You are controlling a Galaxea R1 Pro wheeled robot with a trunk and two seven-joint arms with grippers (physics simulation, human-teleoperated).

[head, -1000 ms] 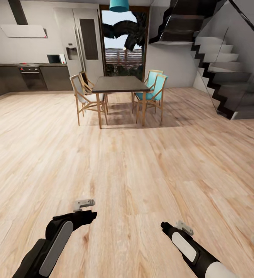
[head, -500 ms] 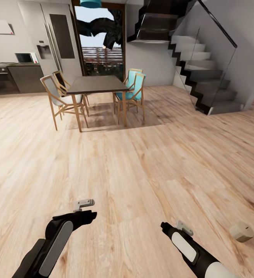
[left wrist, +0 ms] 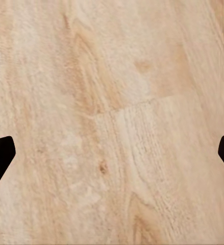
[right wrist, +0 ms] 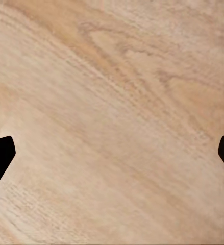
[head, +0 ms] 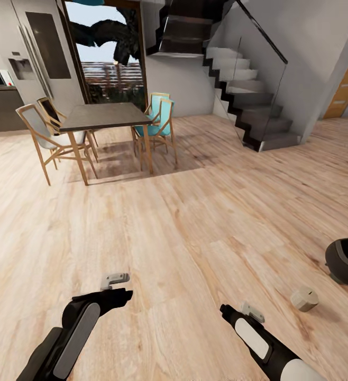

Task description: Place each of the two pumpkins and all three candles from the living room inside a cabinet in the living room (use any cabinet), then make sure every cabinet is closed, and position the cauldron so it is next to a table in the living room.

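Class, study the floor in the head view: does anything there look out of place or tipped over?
Yes: the cauldron stands upright on the wooden floor, mouth up. A small beige candle sits loose beside it, apart.

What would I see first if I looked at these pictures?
Mostly a big pale wooden floor. Far back on the left stands a dark dining table with chairs around it, two of them turquoise, and dark stairs climb on the right. Near the right edge, a black cauldron sits on the floor beside a small beige candle.
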